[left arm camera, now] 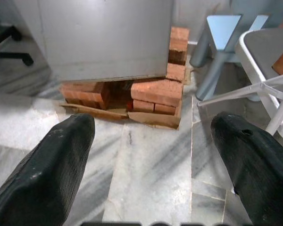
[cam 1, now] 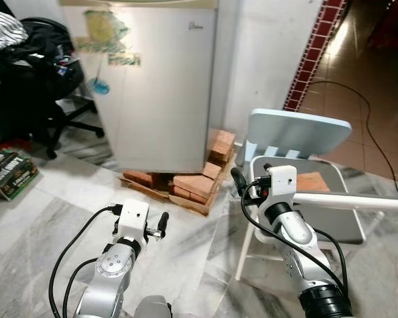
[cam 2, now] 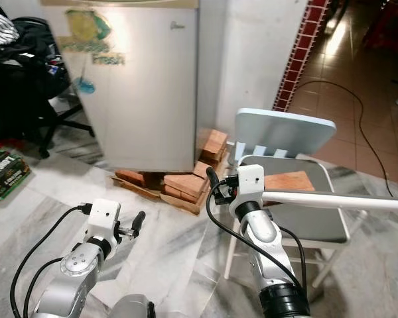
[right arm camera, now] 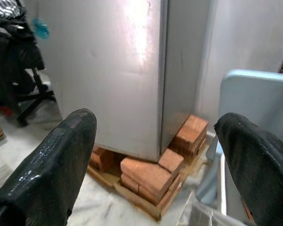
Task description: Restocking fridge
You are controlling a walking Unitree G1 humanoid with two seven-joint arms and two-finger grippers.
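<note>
Facing the fridge, both arms are raised with nothing in their grip.

Right gripper (right arm camera: pixel 151 155): fingers spread wide, empty; held above the near edge of the grey seat, pointed at the fridge's lower right corner.

Left gripper (left arm camera: pixel 151 155): fingers likewise spread wide, empty; lower and to the robot's left, over bare floor, pointed at the bricks under the fridge.

Fridge (cam 1: pixel 152 86): a small silver single-door unit, door closed, just ahead and slightly left of the robot. It stands raised on bricks (cam 1: pixel 192 185) over a flat board.

Handling — door: judged rigid sheet metal, smooth and likely slippery to rubber fingers. No handle can be made out on the front face; the right vertical edge of the door (right arm camera: pixel 162 75) looks like the place to hook a finger and pull. Which side carries the hinges cannot be told.

Handling — body: judged heavy, but its brick footing may shift under a hard sideways pull, so a gentle, straight pull is advised.

Chair (cam 1: pixel 298 136): pale blue plastic, behind a separate grey seat on a white tube frame, just right of the fridge; a brick-coloured block (cam 2: pixel 288 180) lies on the seat.

Stock to load: none identifiable.

Writing — door: a yellow-green sticker (cam 1: pixel 106 33) with the word "Fresh" below it; a small brand script near the top right corner (cam 1: pixel 196 26) is too blurred to read.

Floor (cam 1: pixel 46 199): grey-veined marble tile.
</note>
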